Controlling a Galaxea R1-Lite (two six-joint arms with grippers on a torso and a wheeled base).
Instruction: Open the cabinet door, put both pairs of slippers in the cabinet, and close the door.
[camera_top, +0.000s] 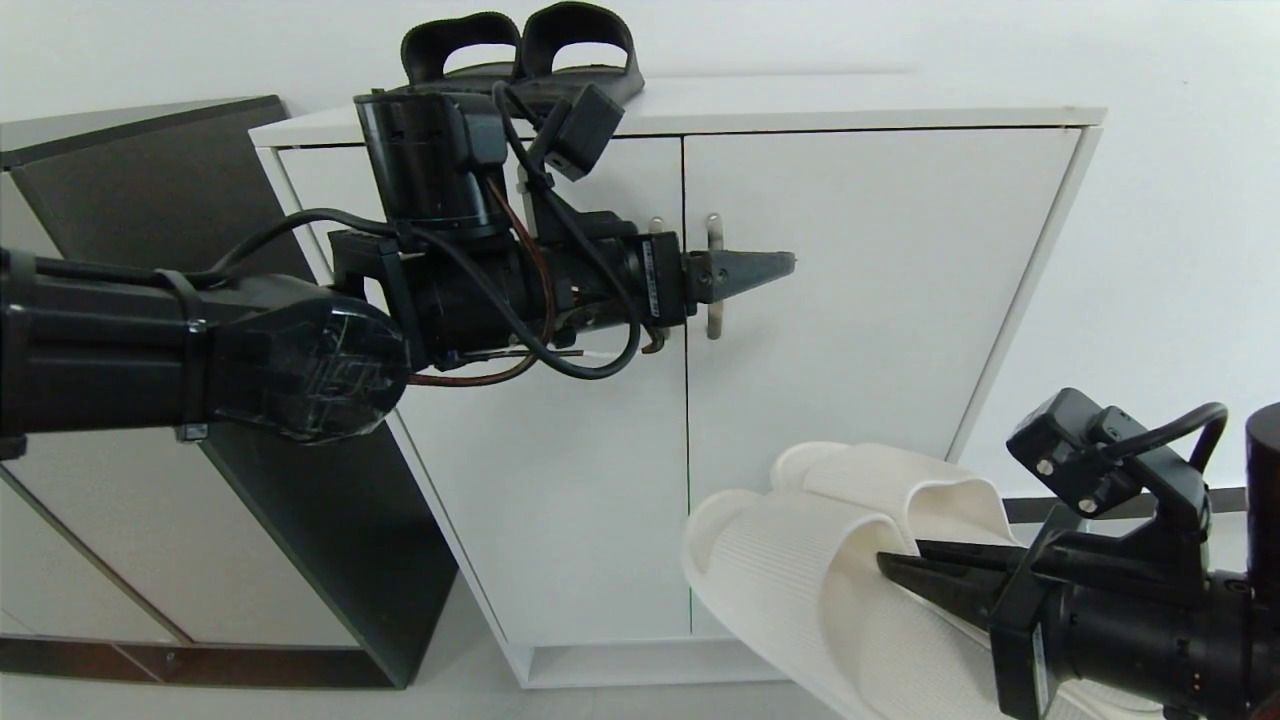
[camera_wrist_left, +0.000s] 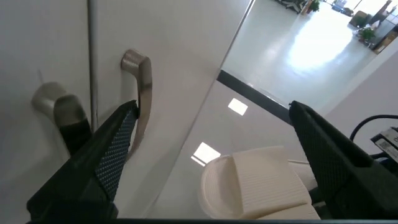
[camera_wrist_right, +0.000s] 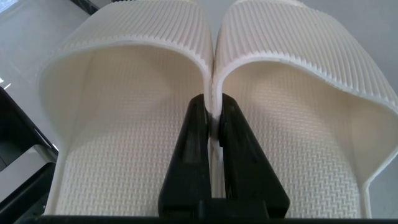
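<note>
Head view: the cabinet (camera_top: 880, 300) doors are seen shut, with black slippers (camera_top: 520, 50) laid on its top. The left claw (camera_top: 780, 265), spread open, is placed at the right door's upright handle (camera_wrist_left: 144, 81), which seems to stand just inside the opening. White slippers (camera_wrist_right: 124, 93) are pinched by the right claw (camera_wrist_right: 213, 102), low before the right door.

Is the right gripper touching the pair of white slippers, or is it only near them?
Touching. The right wrist view shows the right gripper shut on the white slippers: its fingers pinch the two inner edges together, with no gap.
</note>
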